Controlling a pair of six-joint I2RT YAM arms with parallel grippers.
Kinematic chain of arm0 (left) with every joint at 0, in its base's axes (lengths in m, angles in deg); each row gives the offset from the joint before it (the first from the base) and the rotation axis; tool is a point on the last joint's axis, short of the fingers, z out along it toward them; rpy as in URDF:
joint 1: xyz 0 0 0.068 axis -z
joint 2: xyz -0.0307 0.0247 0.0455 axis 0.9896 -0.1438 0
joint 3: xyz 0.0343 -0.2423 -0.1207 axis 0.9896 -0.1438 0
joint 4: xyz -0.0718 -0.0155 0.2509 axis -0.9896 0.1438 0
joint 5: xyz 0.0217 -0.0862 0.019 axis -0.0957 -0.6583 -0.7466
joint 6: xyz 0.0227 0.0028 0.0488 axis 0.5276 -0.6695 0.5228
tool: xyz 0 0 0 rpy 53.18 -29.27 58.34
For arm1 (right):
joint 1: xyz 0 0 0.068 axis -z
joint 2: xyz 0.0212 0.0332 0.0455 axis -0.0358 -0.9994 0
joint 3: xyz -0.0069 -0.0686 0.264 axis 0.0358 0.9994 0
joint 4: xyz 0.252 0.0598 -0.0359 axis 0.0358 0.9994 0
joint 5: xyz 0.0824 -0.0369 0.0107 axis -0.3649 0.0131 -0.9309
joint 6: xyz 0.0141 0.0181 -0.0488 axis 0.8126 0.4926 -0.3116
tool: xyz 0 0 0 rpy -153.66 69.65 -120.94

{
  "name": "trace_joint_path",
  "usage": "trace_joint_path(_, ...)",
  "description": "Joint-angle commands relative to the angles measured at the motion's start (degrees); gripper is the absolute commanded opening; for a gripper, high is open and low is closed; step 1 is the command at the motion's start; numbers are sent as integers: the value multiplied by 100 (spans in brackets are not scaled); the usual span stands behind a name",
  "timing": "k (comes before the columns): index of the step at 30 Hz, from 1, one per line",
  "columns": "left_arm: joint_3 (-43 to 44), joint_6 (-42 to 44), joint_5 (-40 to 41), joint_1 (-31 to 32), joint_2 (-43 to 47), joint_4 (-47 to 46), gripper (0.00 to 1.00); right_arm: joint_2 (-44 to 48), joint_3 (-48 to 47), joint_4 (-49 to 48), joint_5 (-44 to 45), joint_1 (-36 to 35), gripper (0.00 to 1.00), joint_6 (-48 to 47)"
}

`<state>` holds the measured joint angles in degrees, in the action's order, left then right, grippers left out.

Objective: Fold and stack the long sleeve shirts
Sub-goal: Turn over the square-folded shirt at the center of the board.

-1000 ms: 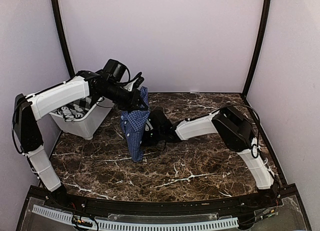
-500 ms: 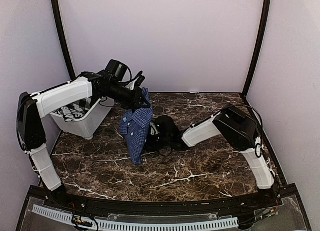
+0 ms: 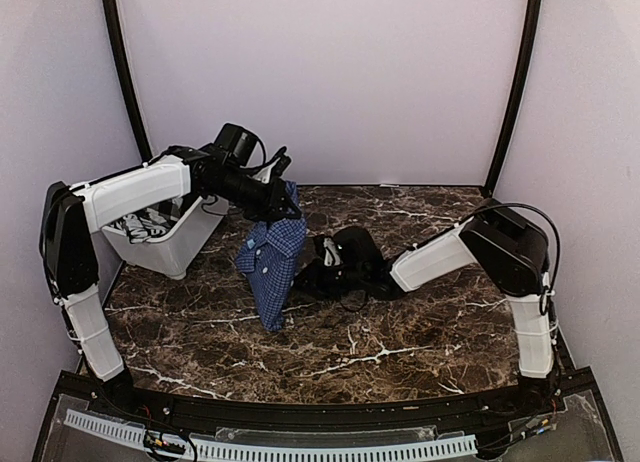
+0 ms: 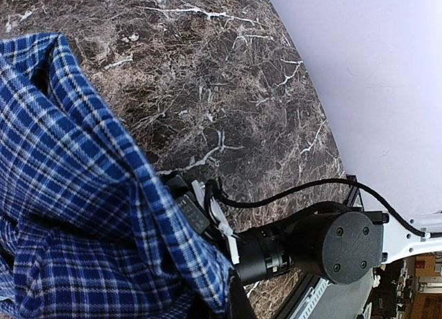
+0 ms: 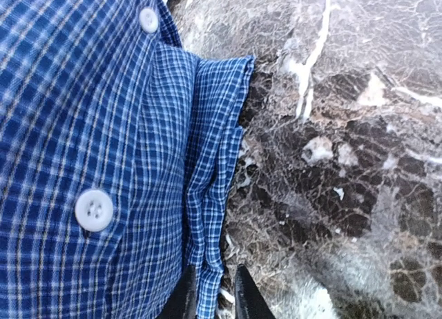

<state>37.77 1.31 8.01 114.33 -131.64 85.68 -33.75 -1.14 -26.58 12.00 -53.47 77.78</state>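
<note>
Blue checked cloth hangs near the middle of my overhead view. The shirt dangles in a long, narrow bunch from the left gripper, which is clamped tight on its top end, up over the back part of the table. The collar spreads out partway down, and the lower tip reaches the dark marble top. From here I cannot say whether it rests on it or hangs just above.

On my right wrist camera the shirt front fills the left half of the picture, with two white buttons showing. A folded front edge runs down into the right gripper. Its jaws stand only narrowly apart with that edge between them. Whether they are actually biting the cloth, I cannot tell. Overhead, that gripper sits low, right beside the shirt's lower half on its right side, and its arm stretches across the table from the right.

Left of the hanging shirt, a white bin stands on the table against the left wall, with black and white cloth inside.
</note>
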Motion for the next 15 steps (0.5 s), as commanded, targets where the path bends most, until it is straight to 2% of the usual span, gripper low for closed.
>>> trace_joint_path(1, 308, 75, -122, -44, 100, -89, 0, 45, -109, 420, 138, -230, 14, -12)
trace_joint_path(5, 425, 4, -282, -43, 21, -195, 0, -358, -423, 335, -168, -462, 7, 347)
trace_joint_path(12, 805, -82, -446, 24, -150, -272, 0, -1195, -1381, -42, -778, -772, 6, 953)
trace_joint_path(15, 861, -94, -415, 39, -205, -264, 0, -1292, -1401, -201, -862, -762, 6, 1035)
